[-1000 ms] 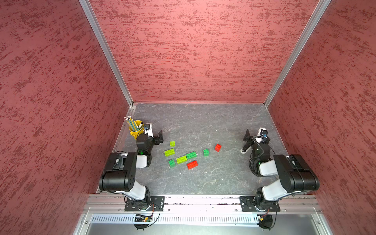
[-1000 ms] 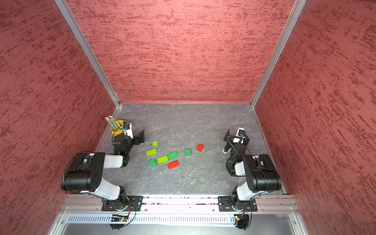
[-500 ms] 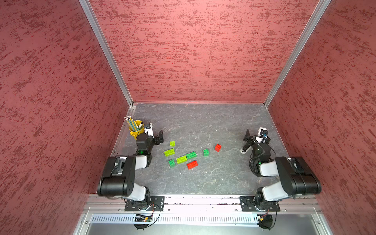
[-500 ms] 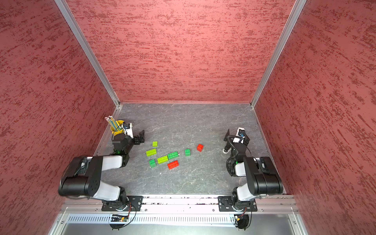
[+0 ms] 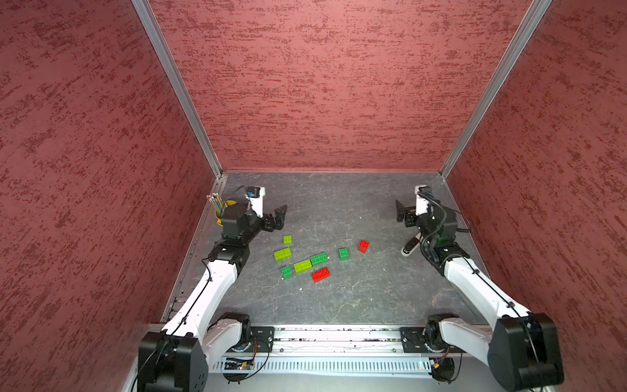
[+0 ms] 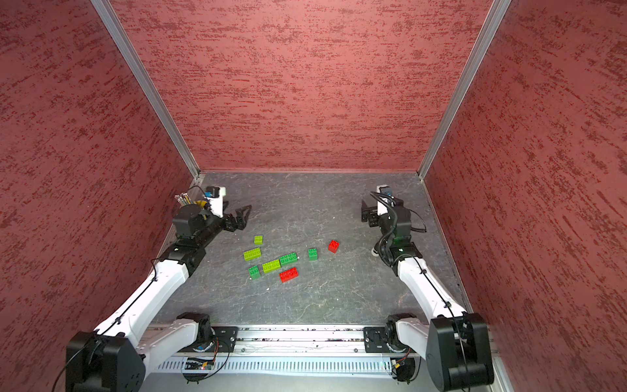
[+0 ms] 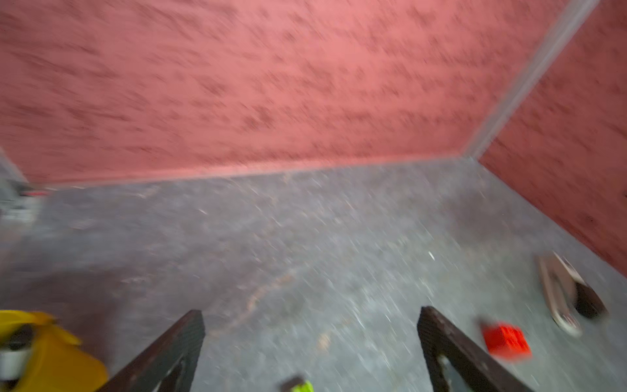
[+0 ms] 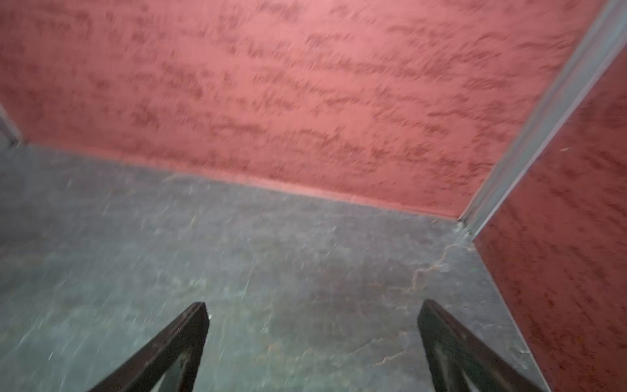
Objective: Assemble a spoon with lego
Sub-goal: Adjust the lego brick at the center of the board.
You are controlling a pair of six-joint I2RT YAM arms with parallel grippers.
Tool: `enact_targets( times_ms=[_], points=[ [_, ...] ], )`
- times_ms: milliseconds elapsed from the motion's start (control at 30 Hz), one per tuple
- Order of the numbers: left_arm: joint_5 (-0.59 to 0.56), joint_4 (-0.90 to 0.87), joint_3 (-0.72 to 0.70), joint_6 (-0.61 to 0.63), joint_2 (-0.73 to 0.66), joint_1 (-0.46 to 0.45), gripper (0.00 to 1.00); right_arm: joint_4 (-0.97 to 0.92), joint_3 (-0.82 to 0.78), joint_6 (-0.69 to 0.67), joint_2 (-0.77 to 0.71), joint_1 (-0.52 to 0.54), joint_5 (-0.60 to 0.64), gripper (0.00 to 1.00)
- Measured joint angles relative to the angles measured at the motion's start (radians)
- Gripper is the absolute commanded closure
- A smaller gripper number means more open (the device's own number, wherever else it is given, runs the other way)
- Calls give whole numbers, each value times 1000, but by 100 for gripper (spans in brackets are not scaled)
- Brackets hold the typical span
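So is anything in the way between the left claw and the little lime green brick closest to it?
No, nothing visible. In a top view the open left claw is close to the small square lime-green plastic brick, with only bare grey table between them.

- robotics lab cell: mottled red wall panels [image 5: 322, 85] are enclosing a grey stone-patterned tabletop [image 5: 339, 298]
- white-and-black robot arms [image 5: 217, 281] are sitting on a silver metal rail [image 5: 339, 334]
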Motion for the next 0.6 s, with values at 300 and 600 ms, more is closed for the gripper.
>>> enact_targets(
  times_ms=[300,600],
  points=[
    [213,-23,-51,60,44,-108,0,-328,14,-144,-35,100,-210,8],
    [289,-27,-63,129,95,-189,0,-452,66,-264,60,183,-244,21]
  ],
)
